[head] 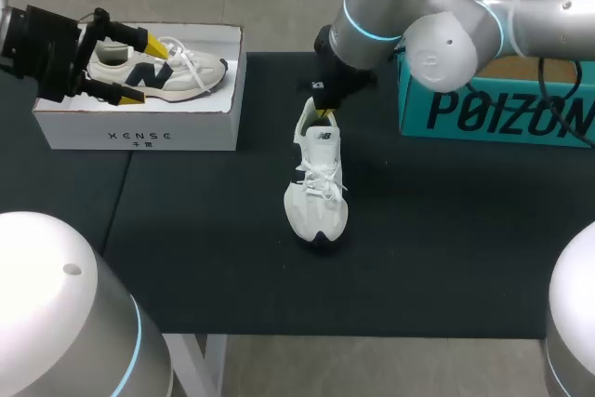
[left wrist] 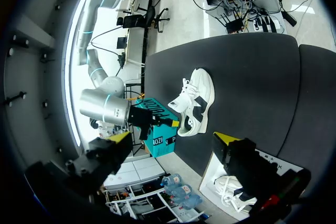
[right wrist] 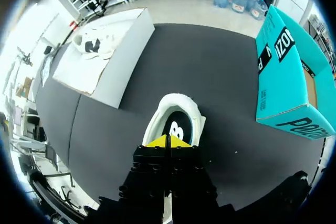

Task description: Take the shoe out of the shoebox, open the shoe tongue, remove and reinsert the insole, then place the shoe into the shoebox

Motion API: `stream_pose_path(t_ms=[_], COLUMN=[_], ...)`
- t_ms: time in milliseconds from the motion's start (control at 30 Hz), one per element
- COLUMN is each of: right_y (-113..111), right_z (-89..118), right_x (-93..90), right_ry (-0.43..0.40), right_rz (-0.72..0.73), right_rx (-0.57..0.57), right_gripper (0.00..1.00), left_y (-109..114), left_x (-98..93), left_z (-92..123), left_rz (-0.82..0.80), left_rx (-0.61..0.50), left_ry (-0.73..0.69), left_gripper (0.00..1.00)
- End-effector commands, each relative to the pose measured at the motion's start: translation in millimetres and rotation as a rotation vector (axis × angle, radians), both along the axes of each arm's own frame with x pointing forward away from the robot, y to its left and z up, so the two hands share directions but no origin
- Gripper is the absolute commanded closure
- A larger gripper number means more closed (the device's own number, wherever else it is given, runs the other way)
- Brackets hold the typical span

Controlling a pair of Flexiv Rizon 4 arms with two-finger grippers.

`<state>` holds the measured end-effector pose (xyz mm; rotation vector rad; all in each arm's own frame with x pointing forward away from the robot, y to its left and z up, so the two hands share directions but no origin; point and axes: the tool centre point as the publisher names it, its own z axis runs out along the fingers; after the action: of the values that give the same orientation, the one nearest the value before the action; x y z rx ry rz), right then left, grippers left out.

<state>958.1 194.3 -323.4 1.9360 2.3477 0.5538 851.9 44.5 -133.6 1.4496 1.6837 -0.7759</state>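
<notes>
**Pinching at the opening with nothing bracing the shoe**

Starting at the bench's (head: 446,258) far left corner, the left gripper (head: 138,67) hangs over the white shoebox (head: 139,132) with its fingers spread wide and holding nothing. A boxed shoe (head: 172,72) lies on its side beneath it.

Near the middle of the bench, the loose shoe (head: 318,188) stands upright on its sole, toe toward the near edge and laces crossed over the tongue. The right gripper (right wrist: 167,141) is over its opening, yellow tips pressed together. I cannot tell whether they pinch the collar or the insole's edge. The dark insole (right wrist: 176,127) looks seated inside. A teal box (head: 493,113) sits at the far right edge, just beside the right arm.

The main risk, as I judge it, is that the whole shoe lifts. It is light and nothing pins it down, since the other arm is well apart, so a pull on the insole could drag or tip it. A thin edge could also slip from closed tips. On the return, the white box has little spare room with one shoe already lying in it.
</notes>
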Motion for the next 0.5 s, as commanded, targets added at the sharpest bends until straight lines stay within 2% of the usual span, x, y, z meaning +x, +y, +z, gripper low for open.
stream_pose_path(t_ms=[33, 267, 500], right_y=[-4.9, -10.1, -0.8], right_z=[-12.9, -23.5, -27.9], right_x=[3.6, 3.4, 3.0], right_ry=[-0.01, 0.012, 0.016], right_rz=[-0.07, -0.069, -0.045], right_rx=[-0.085, -0.107, -0.126], right_gripper=[1.0, 1.0, 1.0], left_y=[-0.2, -0.2, -0.2], left_x=[-0.1, -0.1, -0.1], left_z=[0.0, 0.0, 0.0], left_rz=[0.0, 0.0, 0.0], left_rx=[0.003, 0.003, 0.003], left_ry=[0.0, 0.0, 0.0], left_gripper=[0.0, 0.0, 0.0])
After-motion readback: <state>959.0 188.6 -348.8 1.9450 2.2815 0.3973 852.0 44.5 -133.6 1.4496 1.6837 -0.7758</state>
